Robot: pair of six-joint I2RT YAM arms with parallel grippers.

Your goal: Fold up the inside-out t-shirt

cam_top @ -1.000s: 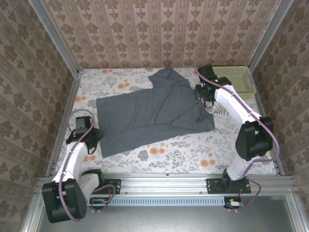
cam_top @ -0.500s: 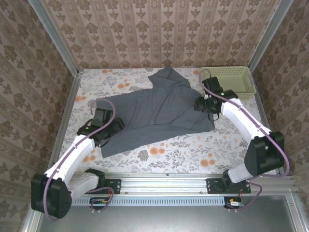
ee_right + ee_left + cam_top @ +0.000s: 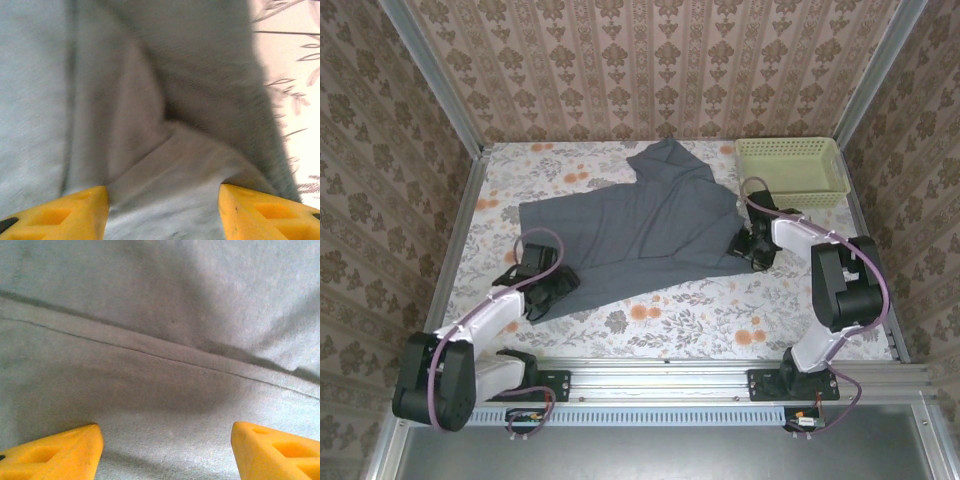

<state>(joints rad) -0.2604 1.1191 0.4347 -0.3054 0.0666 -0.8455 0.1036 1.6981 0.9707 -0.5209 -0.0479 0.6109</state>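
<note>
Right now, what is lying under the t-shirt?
The floral table cover shows all around the t-shirt. The part beneath is covered by fabric, so anything lying there cannot be seen.

t-shirt: plain slate blue-grey. The left wrist view picks up a darker seam line running across it.
surface under the t-shirt: white cloth with orange blossoms and grey leaf sprigs.
basket right of the t-shirt: pale yellow-green, lattice walls.
walls behind the t-shirt: tan-brown damask wallpaper, vertical stripes alternating with floral medallions.
left arm and right arm: white links, black joints, purple cables.
left hand and right hand: fingers yellow-orange.
frame rail on the near side of the t-shirt: bare silver metal.
</note>
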